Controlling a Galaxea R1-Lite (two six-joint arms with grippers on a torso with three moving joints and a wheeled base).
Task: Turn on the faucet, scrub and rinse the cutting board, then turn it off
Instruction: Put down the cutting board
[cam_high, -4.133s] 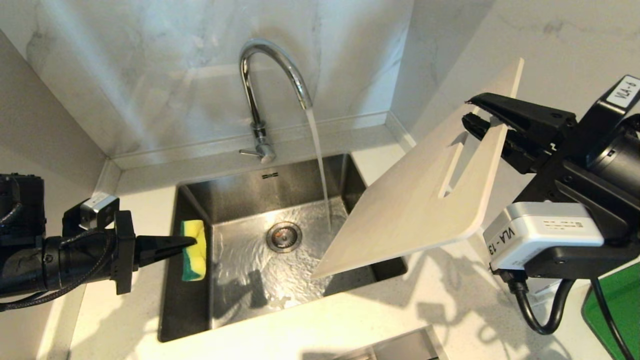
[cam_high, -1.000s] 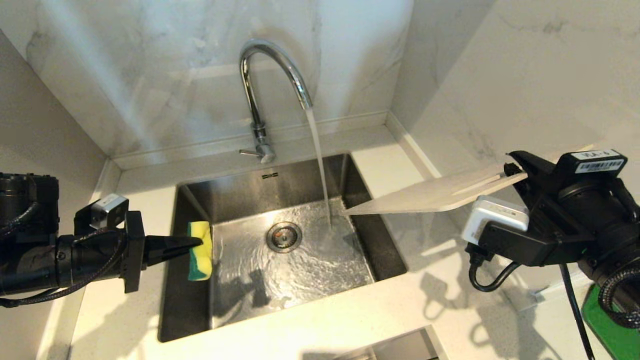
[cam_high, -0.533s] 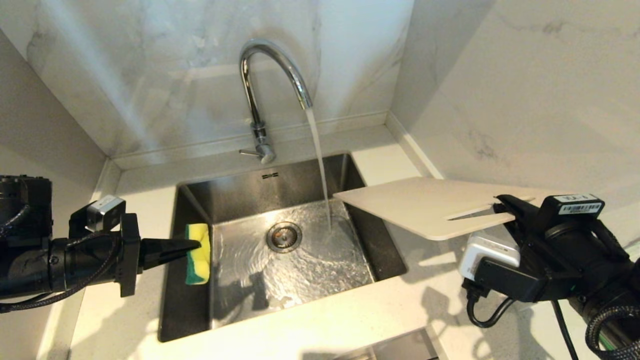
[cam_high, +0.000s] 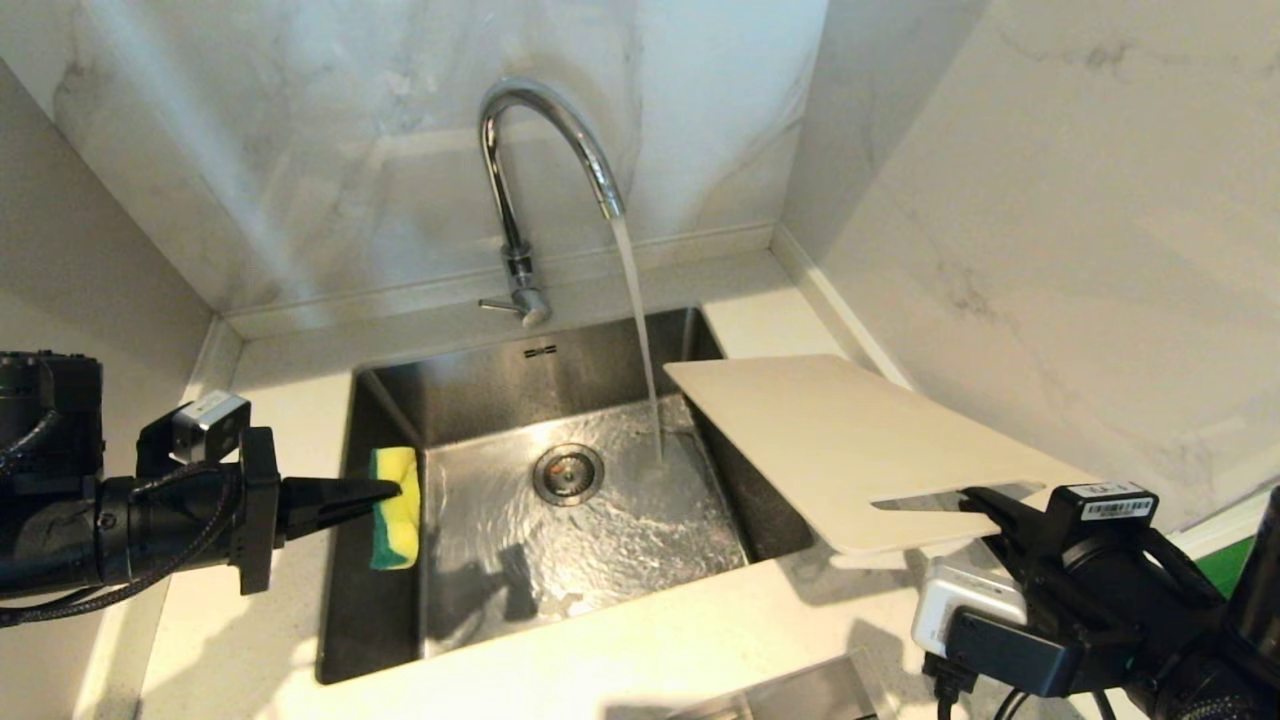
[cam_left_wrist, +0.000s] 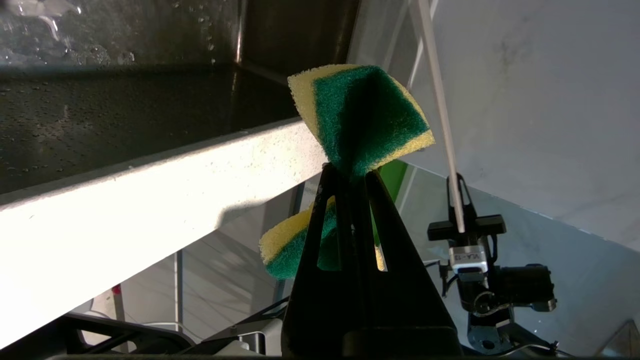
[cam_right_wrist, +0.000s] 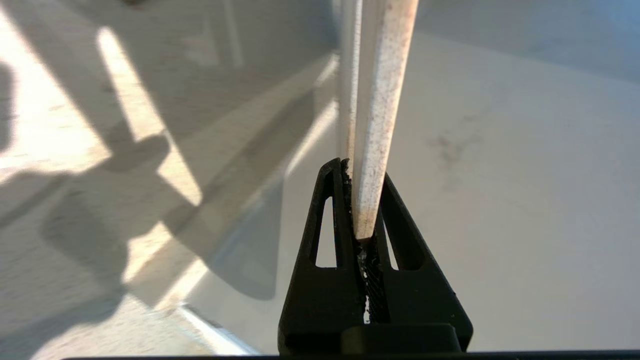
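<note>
cutting board (cam_high: 850, 445) lies nearly flat over the sink's (cam_high: 380, 640) right rim and the desk (cam_high: 640, 660), beside the water running from the faucet (cam_high: 545, 130), its slotted end clamped edge-on in the closed right end effector (cam_high: 985, 500). stiff, light and probably slick when wet, it seems best held near that slot. left end effector (cam_high: 385, 490) pinches a sponge (cam_high: 395, 505) at the sink's left side.
</note>
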